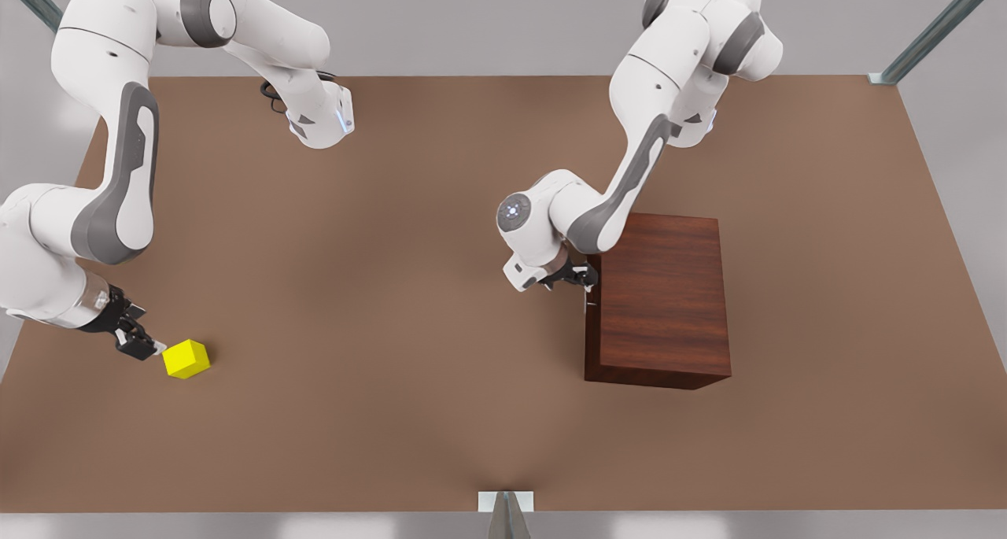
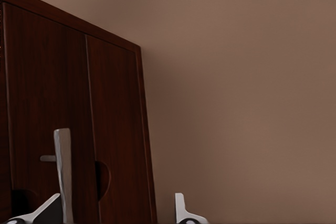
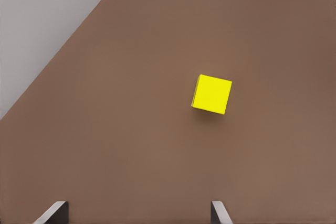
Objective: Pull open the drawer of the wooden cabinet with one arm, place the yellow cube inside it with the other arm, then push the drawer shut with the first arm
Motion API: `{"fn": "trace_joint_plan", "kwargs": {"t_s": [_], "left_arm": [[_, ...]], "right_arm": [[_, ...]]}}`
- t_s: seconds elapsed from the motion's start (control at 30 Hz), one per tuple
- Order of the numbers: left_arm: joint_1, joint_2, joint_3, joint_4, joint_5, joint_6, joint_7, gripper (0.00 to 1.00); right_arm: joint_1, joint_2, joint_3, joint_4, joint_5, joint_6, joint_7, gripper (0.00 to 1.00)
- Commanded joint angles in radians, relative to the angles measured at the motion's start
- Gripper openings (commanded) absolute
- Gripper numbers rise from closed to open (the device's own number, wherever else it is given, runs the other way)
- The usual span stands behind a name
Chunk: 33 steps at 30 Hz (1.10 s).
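Left hand spread wide at thin silver bar handle of dark reddish-brown wooden cabinet. Right hand wide, empty, beside small bright yellow cube on brown worktop.

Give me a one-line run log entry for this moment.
drawer: closed | left gripper: open at handle | right gripper: open beside yellow cube | cube: on table

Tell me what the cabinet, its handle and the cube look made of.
Cabinet: dark reddish wood, visible grain, satin sheen. Handle: pale silver bar, probably metal. Cube: plain bright yellow, no texture; plastic or painted, can't tell.
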<state>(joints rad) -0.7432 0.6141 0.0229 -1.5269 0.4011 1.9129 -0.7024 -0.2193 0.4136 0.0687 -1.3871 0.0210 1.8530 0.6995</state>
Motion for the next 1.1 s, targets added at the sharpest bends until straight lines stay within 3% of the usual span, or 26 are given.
{"fn": "trace_joint_plan", "kwargs": {"t_s": [0.0, 1.07], "left_arm": [[-0.001, 0.0, -0.001, -0.001, 0.025, 0.003, -0.219, 1.0], [-0.105, 0.118, -0.049, 0.195, -0.021, 0.031, -0.181, 1.0]], "right_arm": [[0.0, -0.001, 0.0, 0.0, 0.0, 0.005, 0.189, 1.0], [0.0, 0.001, 0.0, 0.0, -0.003, 0.006, 0.189, 1.0]]}}
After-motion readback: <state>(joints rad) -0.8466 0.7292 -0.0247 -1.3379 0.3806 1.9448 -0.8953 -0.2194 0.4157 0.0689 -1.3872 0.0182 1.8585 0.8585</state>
